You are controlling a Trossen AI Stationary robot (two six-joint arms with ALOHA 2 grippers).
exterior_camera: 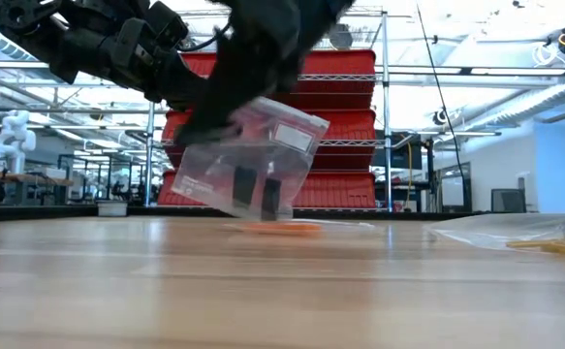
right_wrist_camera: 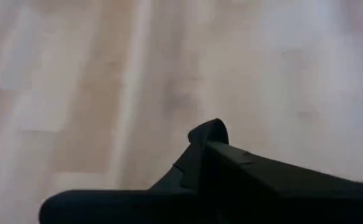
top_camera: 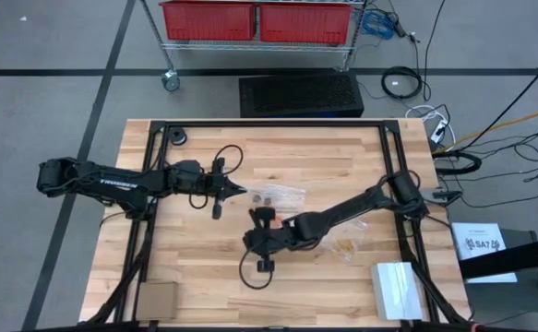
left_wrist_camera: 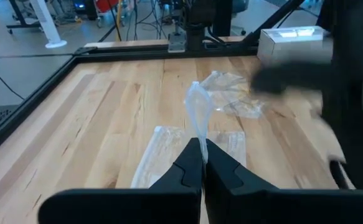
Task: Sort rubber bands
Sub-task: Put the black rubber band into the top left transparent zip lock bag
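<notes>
My left gripper [left_wrist_camera: 202,148] reaches in from the table's left and is shut on a clear plastic bag [exterior_camera: 253,165], also seen in the high view [top_camera: 280,194]. Two dark shapes [exterior_camera: 258,192] show through the bag. Orange rubber bands [exterior_camera: 274,229] lie on the wood beneath it. A second clear bag [top_camera: 347,247] holding pale tan rubber bands [exterior_camera: 553,246] lies flat toward the right. My right gripper [top_camera: 250,242] hovers shut above the table's middle, on the near side of the held bag. In the right wrist view nothing shows between its fingers [right_wrist_camera: 207,134]. My left gripper pinches the clear bag's upper edge [left_wrist_camera: 198,127] between its two fingers, coming nearly level from the table's left. A crumpled tail of plastic [left_wrist_camera: 197,102] stands up past the fingertips. The bag hangs tilted below them. Whether its lower edge touches the wood I cannot tell.
A white box [top_camera: 396,289] stands at the near right corner and a brown card [top_camera: 158,298] at the near left. A small black round part [top_camera: 178,138] sits at the far left. A black frame [top_camera: 393,148] borders the tabletop. A cable loop [top_camera: 255,272] hangs by my right gripper.
</notes>
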